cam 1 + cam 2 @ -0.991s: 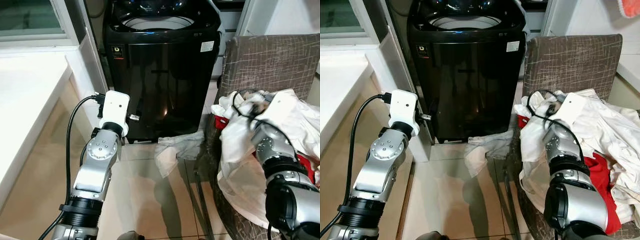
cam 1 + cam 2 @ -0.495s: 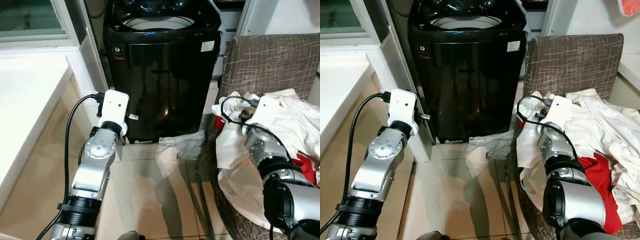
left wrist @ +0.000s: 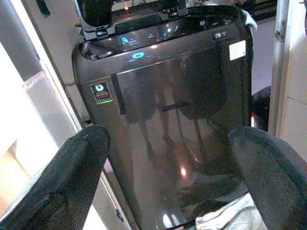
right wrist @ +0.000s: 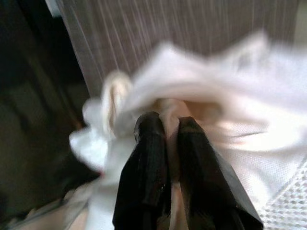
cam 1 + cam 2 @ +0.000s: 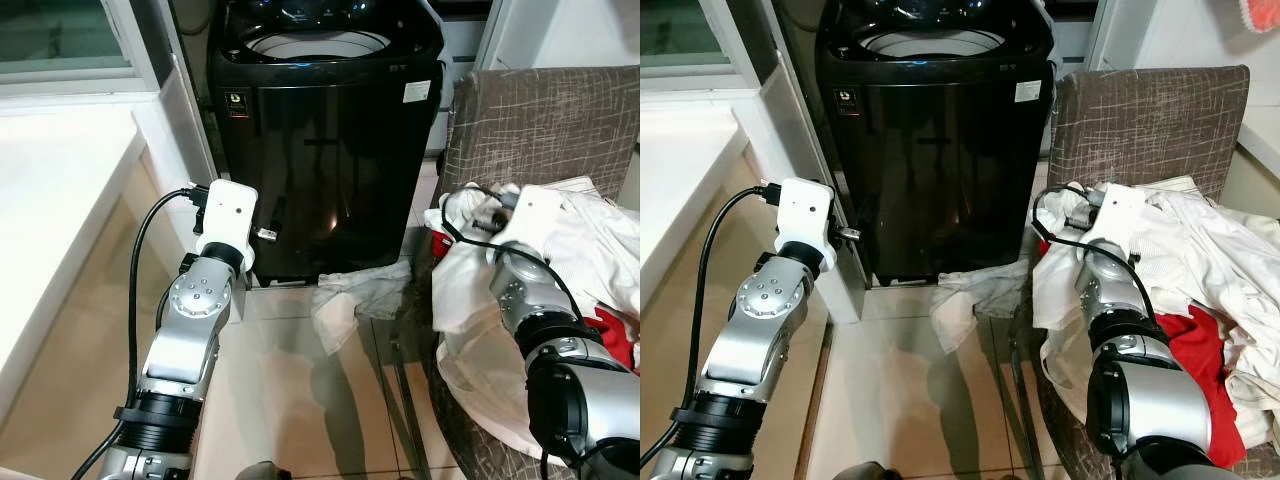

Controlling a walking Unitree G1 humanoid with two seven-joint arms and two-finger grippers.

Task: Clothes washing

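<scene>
Step in hand, as judged: lifting a white garment (image 5: 1160, 250) off the laundry pile on the brown armchair (image 5: 1160, 120), right of frame, for transfer to the black top-load washing machine (image 5: 940, 150) at upper centre, whose lid is up and drum ring exposed.

Right gripper (image 4: 168, 129): jaws closed on a fold of the white garment, cloth pinched between the two black fingers. To do this well, raise the cloth high enough to free it from the red garment (image 5: 1190, 350) and the other whites beneath, then swing left toward the open drum; a thin pinch may slip, so a slow pull is advised.

Left gripper (image 3: 168, 158): jaws open, holding nothing, held in front of the machine at centre left of the eye views.

Also present: pale cloth (image 5: 355, 300) on the tiled floor at the machine's foot, centre of frame; white table (image 5: 50, 200) at left.

View differences: the right wrist view shows the pinch itself, blurred; the eye views show the pile and the route. The left wrist view shows the lit control panel (image 3: 144, 38).
</scene>
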